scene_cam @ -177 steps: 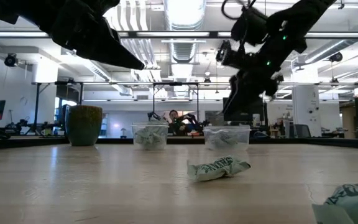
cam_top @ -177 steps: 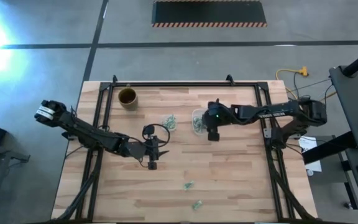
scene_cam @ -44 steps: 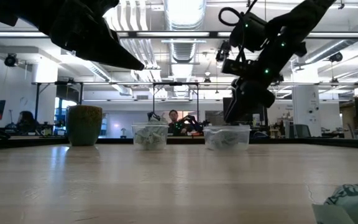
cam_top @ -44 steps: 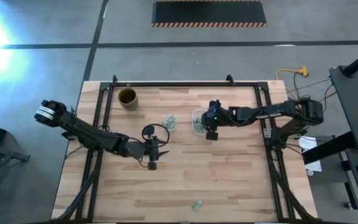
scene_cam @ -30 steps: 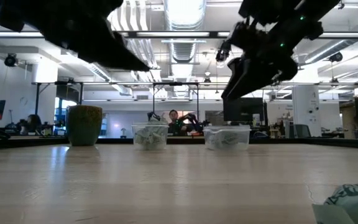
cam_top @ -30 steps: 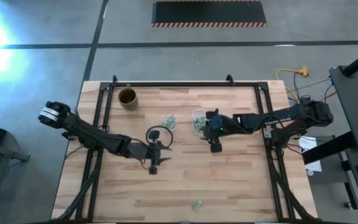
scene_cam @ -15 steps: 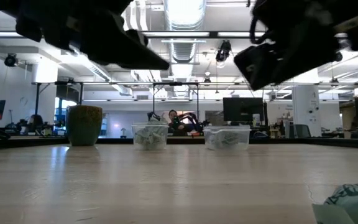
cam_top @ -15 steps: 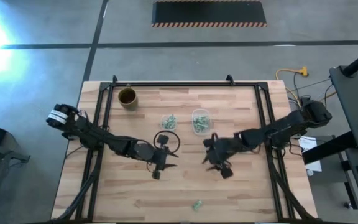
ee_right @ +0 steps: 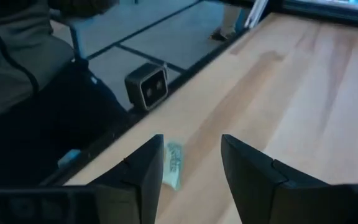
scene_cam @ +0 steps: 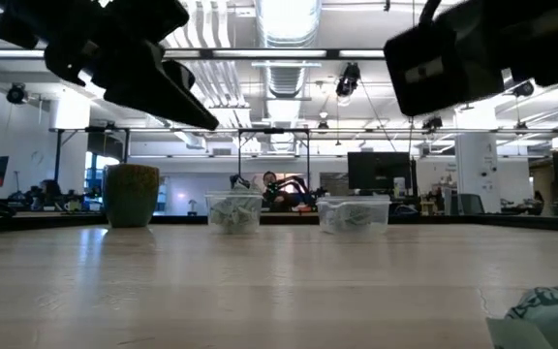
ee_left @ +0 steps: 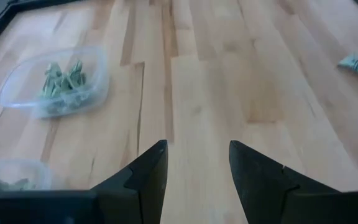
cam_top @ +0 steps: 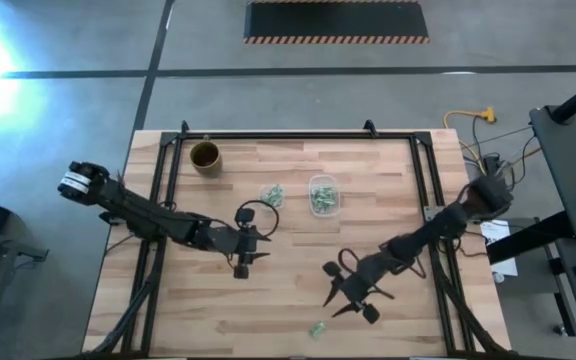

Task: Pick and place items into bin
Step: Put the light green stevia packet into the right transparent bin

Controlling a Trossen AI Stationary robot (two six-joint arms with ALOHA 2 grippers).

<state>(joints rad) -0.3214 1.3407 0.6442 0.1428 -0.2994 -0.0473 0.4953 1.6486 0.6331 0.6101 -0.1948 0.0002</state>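
One green-and-white item (cam_top: pixel 316 328) lies flat on the wood near the table's near edge; it also shows in the low view (scene_cam: pixel 541 305). My right gripper (cam_top: pixel 348 308) hangs open just above and to the far right of it. In its wrist view (ee_right: pixel 191 142) the item (ee_right: pixel 174 163) lies ahead of the fingers, apart from them. Two clear tubs (cam_top: pixel 272 195) (cam_top: pixel 322 194) with several items stand at mid-table. My left gripper (cam_top: pixel 240 268) (ee_left: pixel 196 152) hovers open and empty over bare wood at centre-left.
A brown cup (cam_top: pixel 205 156) stands at the far left. A small camera (ee_right: pixel 148 87) sits on the black frame at the near edge, with a person in dark clothing (ee_right: pixel 17 68) beyond it. Bare wood lies between the tubs and the near edge.
My right gripper has swung from beside the right tub toward the table's near edge, turning toward the lone item there. The tubs and the item have stayed where they were.
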